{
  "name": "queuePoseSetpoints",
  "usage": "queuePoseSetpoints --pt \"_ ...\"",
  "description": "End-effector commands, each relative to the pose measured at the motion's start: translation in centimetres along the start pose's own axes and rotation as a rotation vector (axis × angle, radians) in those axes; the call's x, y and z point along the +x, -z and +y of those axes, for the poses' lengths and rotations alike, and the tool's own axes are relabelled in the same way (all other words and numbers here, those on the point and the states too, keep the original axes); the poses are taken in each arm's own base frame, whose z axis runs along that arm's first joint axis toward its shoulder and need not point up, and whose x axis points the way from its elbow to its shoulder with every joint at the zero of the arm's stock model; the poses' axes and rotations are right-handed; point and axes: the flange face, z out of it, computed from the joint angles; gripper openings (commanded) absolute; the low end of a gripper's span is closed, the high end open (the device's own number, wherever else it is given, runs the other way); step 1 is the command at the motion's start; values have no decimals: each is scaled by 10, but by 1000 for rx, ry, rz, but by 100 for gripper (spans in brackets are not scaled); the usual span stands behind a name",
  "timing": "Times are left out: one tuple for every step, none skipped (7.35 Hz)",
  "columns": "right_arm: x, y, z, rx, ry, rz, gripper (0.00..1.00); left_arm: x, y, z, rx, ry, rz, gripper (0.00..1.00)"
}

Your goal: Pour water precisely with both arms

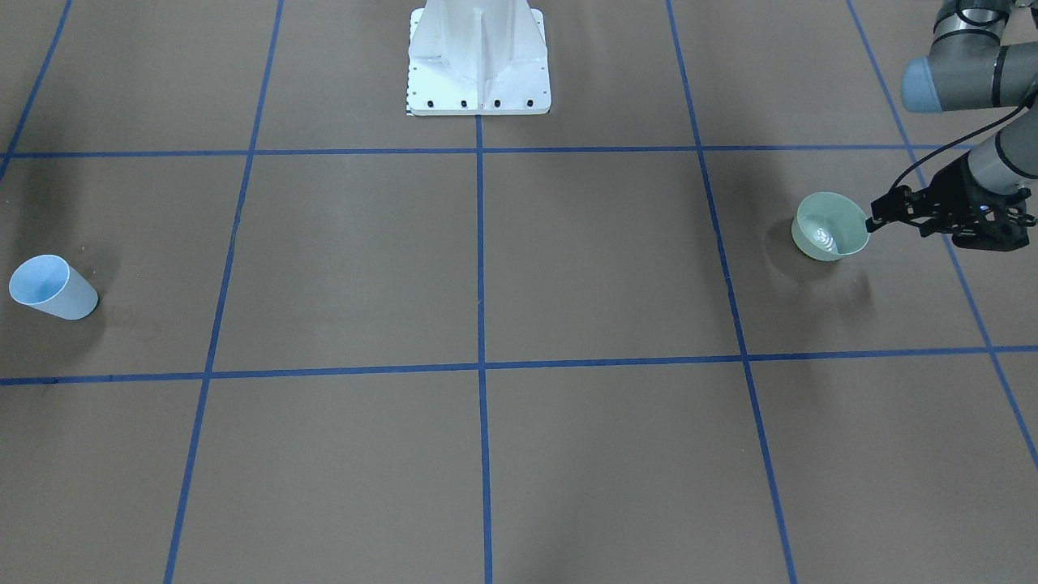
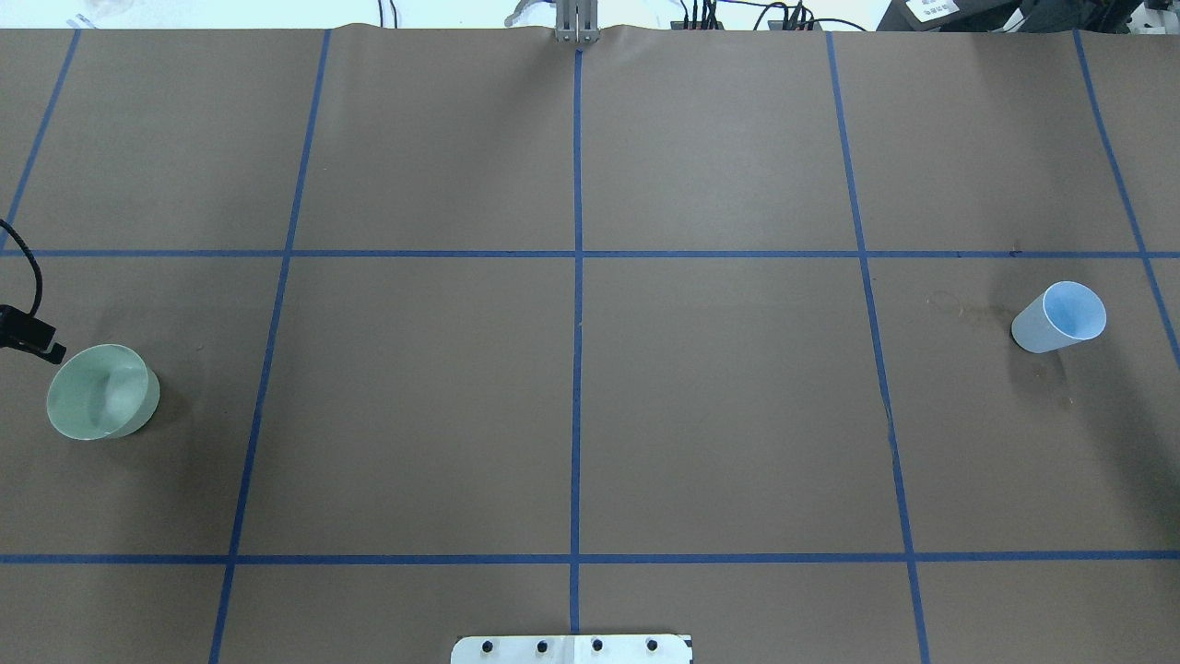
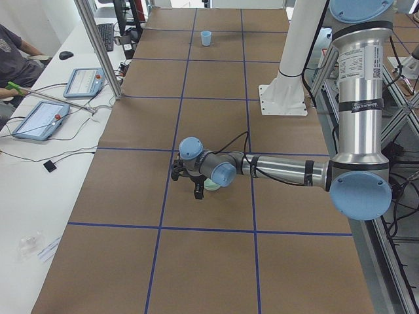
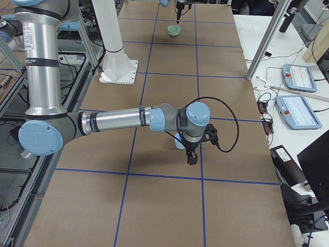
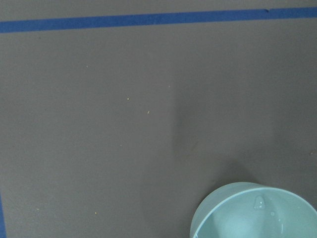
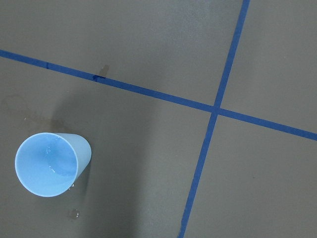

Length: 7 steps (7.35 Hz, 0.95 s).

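Exterior front-facing view: the water (image 1: 824, 238) is seen as whitish glints in the bottom of a pale green bowl (image 1: 845, 212), round and smooth-walled, set upright near the worktop's (image 1: 600, 268) end on the robot's left. The left pincer (image 1: 875, 221) is held level at the bowl's rim, probably so the thin wall can be taken. It is parted wide. A light blue tapered cup (image 2: 1058, 319) of smooth plastic is stood mouth-up near the opposite end, probably as the receiver. The right pincer (image 4: 191, 157) is hung just beside it, and it is parted wide too. The worktop is covered in matte brown paper.
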Motion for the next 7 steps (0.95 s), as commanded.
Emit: queuePoseSetpoints --pt "0 -1 0 -3 0 -1 100 7 -18 6 -36 -13 -3 100" --pt "0 -1 0 -2 1 -1 100 12 -24 8 -50 -24 -3 100" --pt "0 -1 0 -3 0 -1 100 16 -29 10 -60 -36 -3 100" --pt "0 -1 0 -3 0 -1 100 19 -30 9 -62 -41 -2 90" --pt "0 -2 0 -3 0 -1 100 19 -31 9 -61 -43 -3 61" --pt "0 -2 0 -3 0 -1 100 18 -31 9 -63 -41 -4 35" --pt "0 -2 0 -4 -1 -1 100 17 -33 9 -64 -40 -5 19"
